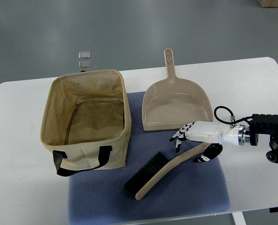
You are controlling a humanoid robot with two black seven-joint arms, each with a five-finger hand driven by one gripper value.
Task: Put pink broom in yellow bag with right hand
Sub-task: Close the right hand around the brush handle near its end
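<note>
The pink broom [165,169] (its handle a pale beige-pink, its bristles black) is laid diagonally on the blue mat [195,194], with the bristle end toward the lower left and the handle running up to the right. The upper end of its handle is close by the right hand [199,140], whose white and black fingers [182,135] are open and not closed around it. The right arm is seen entering from the picture's right edge, a black cable looped above the wrist. Just above the hand, a beige dustpan [176,103] is set flat, its handle pointing away from the robot and its lip overlapping the mat's far edge. To the left of the broom, the yellow bag [86,123] is stood open, a tan fabric box with black handles, partly on the mat. Everything is borne by a white table [256,89].
</note>
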